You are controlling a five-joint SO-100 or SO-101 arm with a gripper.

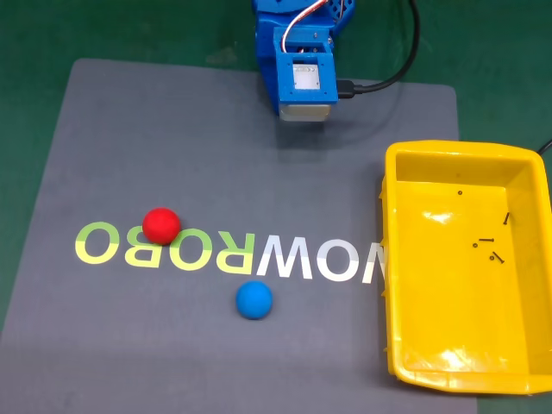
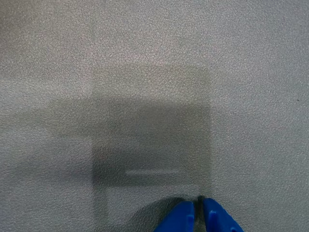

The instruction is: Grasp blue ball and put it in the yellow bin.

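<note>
Grey mat [image 1: 172, 138] on green table [image 1: 129, 26]. Fixed view: blue ball [image 1: 254, 299] below white lettering [image 1: 319, 259], red ball [image 1: 161, 225] up-left, yellow bin [image 1: 412, 259] (small screws inside) at right edge, well apart. Wrist view: gripper [image 2: 198, 205] tips nearly together, empty, over bare mat.

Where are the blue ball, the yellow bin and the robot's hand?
blue ball [image 1: 254, 299]: fixed view, middle of the sphere.
yellow bin [image 1: 448, 153]: fixed view, far rim.
hand [image 2: 198, 207]: wrist view, midway between the two blue fingertips, which sit nearly together.
</note>
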